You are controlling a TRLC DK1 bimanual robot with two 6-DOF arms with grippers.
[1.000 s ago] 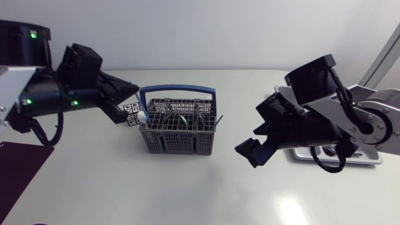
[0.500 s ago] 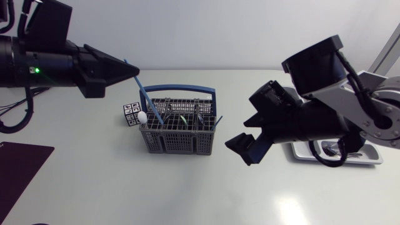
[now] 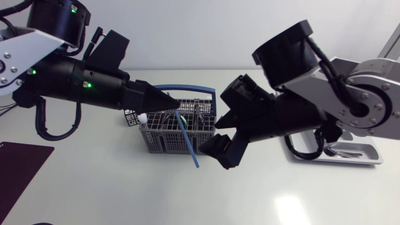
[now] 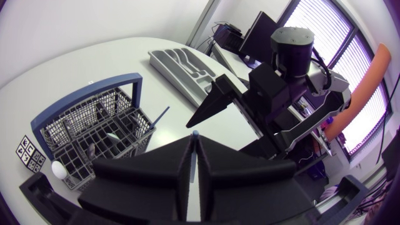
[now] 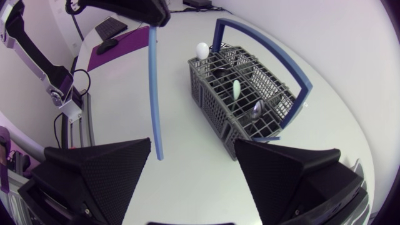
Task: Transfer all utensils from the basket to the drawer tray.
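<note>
My left gripper (image 3: 167, 103) is shut on the top end of a long blue utensil (image 3: 187, 140), which hangs slanted in front of the grey wire basket (image 3: 164, 142) with its blue handle. My right gripper (image 3: 212, 134) stands open just right of the utensil's lower end. In the right wrist view the blue utensil (image 5: 154, 94) hangs ahead of my wide-apart right gripper (image 5: 192, 144), nearer one finger and touching neither. The basket (image 5: 215, 94) still holds a white-tipped utensil (image 5: 201, 49), a green one (image 5: 236, 89) and a spoon (image 5: 256, 111). The drawer tray (image 3: 370, 160) lies at the right, mostly behind my right arm.
A small black-and-white marker cube (image 3: 131, 117) stands at the basket's left. A dark purple mat (image 3: 19, 169) lies at the front left edge. In the left wrist view the tray (image 4: 187, 69) lies beyond the basket (image 4: 94, 125).
My left arm has pulled the blue utensil up out of the basket and carried it right and forward. My right arm has swung left, bringing its open gripper up to it.
</note>
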